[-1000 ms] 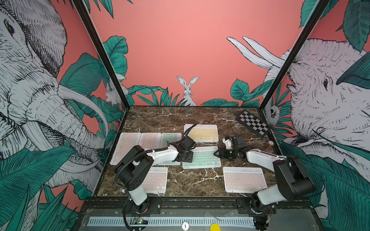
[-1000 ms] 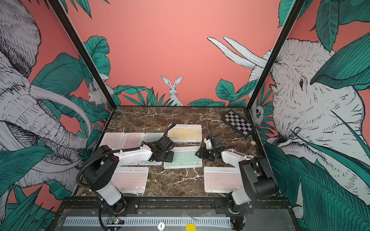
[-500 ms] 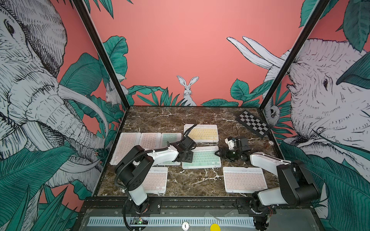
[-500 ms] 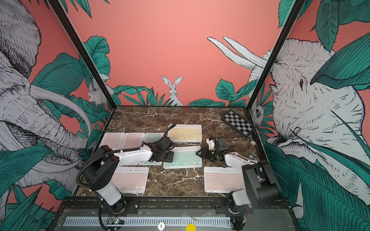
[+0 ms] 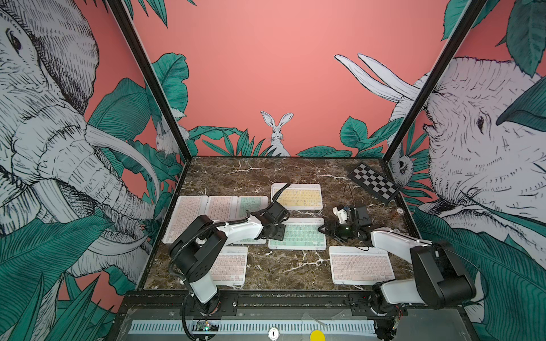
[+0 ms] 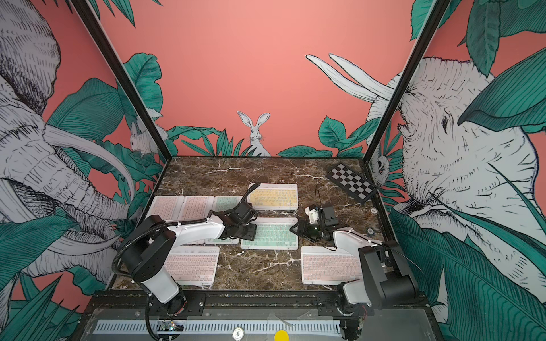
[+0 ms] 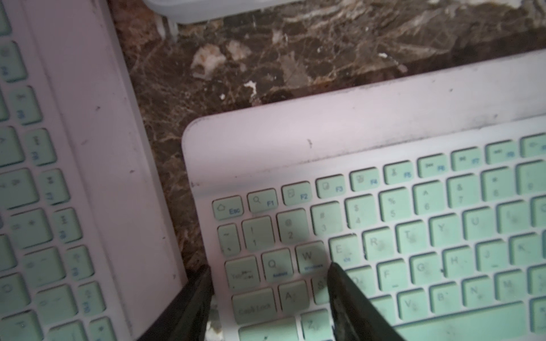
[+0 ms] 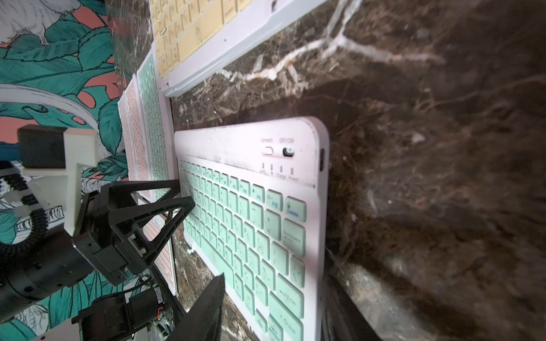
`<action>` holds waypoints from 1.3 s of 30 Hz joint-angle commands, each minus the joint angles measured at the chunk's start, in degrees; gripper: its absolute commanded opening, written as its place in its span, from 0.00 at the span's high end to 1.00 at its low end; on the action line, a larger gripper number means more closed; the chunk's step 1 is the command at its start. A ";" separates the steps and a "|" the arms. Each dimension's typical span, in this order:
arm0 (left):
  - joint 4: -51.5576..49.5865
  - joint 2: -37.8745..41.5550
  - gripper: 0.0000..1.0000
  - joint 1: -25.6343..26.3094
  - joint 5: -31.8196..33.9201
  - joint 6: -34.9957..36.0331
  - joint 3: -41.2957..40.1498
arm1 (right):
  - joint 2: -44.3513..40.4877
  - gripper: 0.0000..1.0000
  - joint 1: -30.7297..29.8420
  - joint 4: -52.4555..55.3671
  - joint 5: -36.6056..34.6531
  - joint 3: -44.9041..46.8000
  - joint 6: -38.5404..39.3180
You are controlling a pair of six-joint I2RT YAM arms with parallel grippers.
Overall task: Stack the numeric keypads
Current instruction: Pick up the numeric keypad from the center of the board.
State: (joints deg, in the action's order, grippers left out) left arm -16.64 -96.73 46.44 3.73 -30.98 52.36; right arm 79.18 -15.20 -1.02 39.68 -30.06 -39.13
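A mint-keyed keypad (image 5: 298, 234) (image 6: 271, 234) lies flat at the table's middle, with a gripper at each short end. My left gripper (image 5: 280, 232) (image 7: 269, 268) is open at its left end: one finger rests on the table outside the edge, the other over the keys (image 7: 413, 221). My right gripper (image 5: 321, 229) (image 8: 274, 277) is open around the right end (image 8: 251, 221), one finger along the outer edge. The other numeric keypads lie singly: a yellow one (image 5: 298, 196) behind, a pink one front left (image 5: 232, 265) and a pink one front right (image 5: 360, 264).
Three keypads lie side by side along the left: pink (image 5: 187, 212), pink (image 5: 221, 206) and mint (image 5: 251, 203); the mint one (image 7: 44, 206) is close beside my left gripper. A black-and-white checkered board (image 5: 373, 183) sits at the back right corner. Walls close in the table's left, back and right sides.
The right arm's elbow has dropped and swung to the right, and its wrist has shifted slightly right. The left arm and the other keypads have stayed put, but the middle mint keypad has turned slightly and now lies straight.
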 commanded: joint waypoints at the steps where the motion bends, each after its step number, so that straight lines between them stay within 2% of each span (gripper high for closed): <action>1: 5.57 -1.29 0.37 1.64 -9.91 2.12 -1.58 | -2.47 0.49 -1.15 -5.15 8.18 -0.11 -1.02; 23: 5.75 0.31 0.37 1.70 -16.07 5.62 -3.54 | -7.42 0.49 -0.05 -6.92 10.98 2.46 -4.00; 31: 6.70 0.09 0.37 1.64 -17.81 6.07 -3.67 | -8.32 0.50 0.08 -5.76 12.26 2.42 -2.01; 39: 6.36 0.29 0.37 1.64 -16.50 5.64 -4.05 | -7.69 0.53 0.08 -1.86 10.29 1.59 0.88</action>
State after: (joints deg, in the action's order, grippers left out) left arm -10.13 -95.66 46.74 -9.32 -25.89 49.98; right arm 72.18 -14.22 -1.63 47.18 -27.27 -40.47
